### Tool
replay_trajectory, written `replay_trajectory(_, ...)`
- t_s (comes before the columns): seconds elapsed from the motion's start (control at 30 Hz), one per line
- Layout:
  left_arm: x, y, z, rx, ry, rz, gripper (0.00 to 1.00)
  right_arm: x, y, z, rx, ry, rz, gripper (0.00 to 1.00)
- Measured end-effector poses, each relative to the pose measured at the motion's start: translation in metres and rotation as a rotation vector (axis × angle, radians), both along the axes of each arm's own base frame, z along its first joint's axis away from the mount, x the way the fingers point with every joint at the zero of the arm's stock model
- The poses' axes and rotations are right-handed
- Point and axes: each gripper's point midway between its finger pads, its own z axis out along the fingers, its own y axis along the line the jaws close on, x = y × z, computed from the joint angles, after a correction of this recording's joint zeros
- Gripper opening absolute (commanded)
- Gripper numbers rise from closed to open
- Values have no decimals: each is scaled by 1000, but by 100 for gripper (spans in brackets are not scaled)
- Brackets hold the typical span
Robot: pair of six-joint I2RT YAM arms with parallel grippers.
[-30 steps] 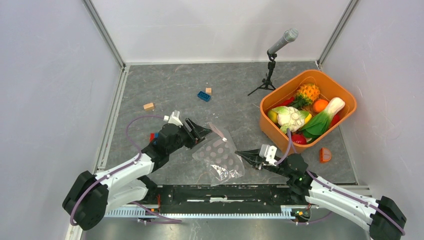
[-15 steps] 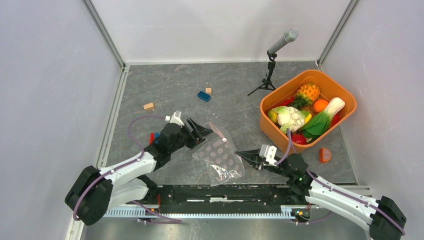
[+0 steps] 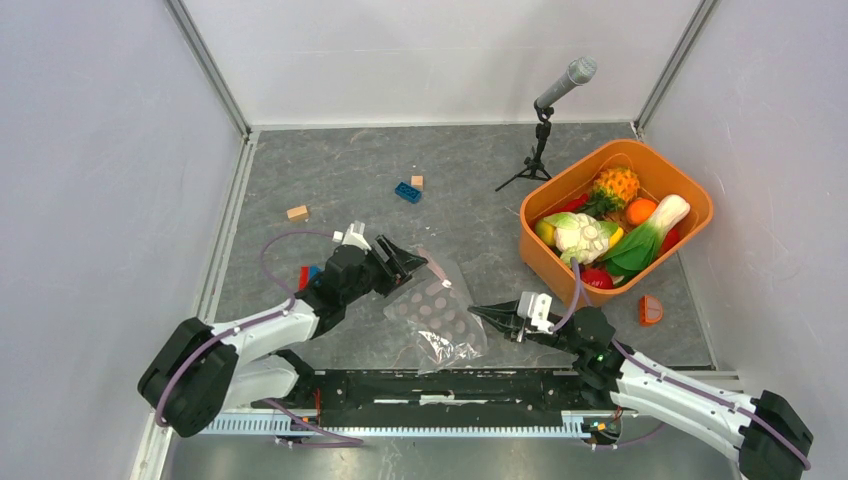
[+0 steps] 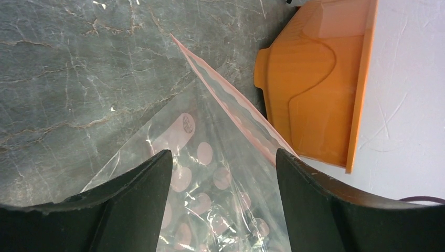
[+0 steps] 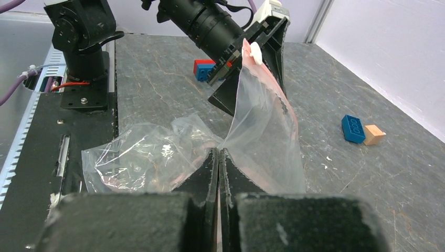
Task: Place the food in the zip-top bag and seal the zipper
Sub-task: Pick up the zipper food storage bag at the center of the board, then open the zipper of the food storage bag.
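Right claw (image 3: 476, 310) clamped on the zip-top bag (image 3: 445, 318), left claw (image 3: 412, 262) spread around its zipper (image 4: 231, 107), orange basket (image 3: 537, 252) of food (image 3: 585, 237) nearby.

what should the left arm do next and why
Probably close the left fingers on the bag. They stand open with the bag between them, near the zipper, while the right fingers are shut on its other side. Then the mouth could be pulled open.

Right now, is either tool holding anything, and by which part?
The right tool pinches the zip-top bag by its side edge; the left tool is open around it, gripping nothing.
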Motion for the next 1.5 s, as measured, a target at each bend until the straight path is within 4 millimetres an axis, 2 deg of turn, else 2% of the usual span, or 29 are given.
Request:
replay_trajectory(0.17,1,-1,-6,7,11,-1,80,-3,2,2,5,-9,19,0)
replay_trajectory(0.53,4,0,8,-16,-29,11,81,-4,2,7,18,-28,26,0)
replay_trajectory(0.67,4,-1,6,-13,-25,11,79,-4,3,5,14,-25,30,0)
replay_trajectory(0.9,2,-5,-9,3,18,-18,71,-4,3,4,11,-23,32,0)
replay_trajectory(1.07,1,-7,-5,-8,10,-28,70,-4,3,5,12,-24,29,0)
replay_trajectory(1.3,-2,-21,2,-41,13,-99,59,-9,5,13,28,-78,64,0)
replay_trajectory(1.5,-4,-33,16,-74,0,-164,60,-10,5,20,38,-143,71,0)
